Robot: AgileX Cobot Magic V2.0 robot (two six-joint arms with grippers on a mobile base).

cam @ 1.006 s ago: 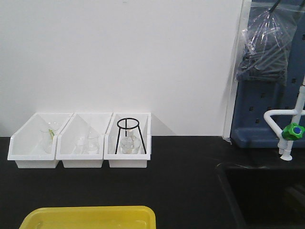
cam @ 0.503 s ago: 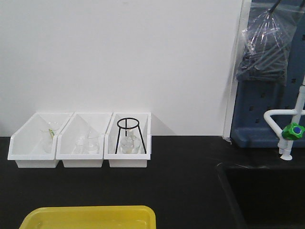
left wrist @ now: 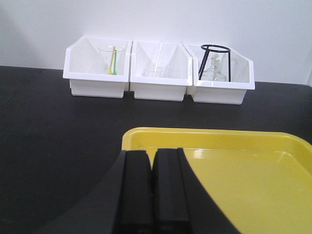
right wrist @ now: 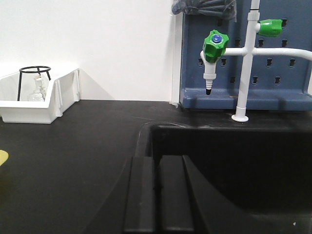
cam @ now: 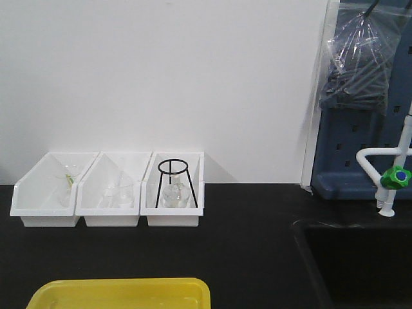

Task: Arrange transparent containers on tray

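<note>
You are looking at three white bins (cam: 107, 193) sitting side by side on the black counter (cam: 244, 251) against the white wall. A black wire tripod (cam: 174, 182) is standing over a flask in the right bin. A green-handled tap (cam: 394, 177) is hanging above the dark sink (cam: 360, 264).

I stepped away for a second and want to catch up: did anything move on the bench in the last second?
Nothing visibly changed. The yellow tray, the three white bins with their glassware and the black tripod stand sit exactly as before.
</note>
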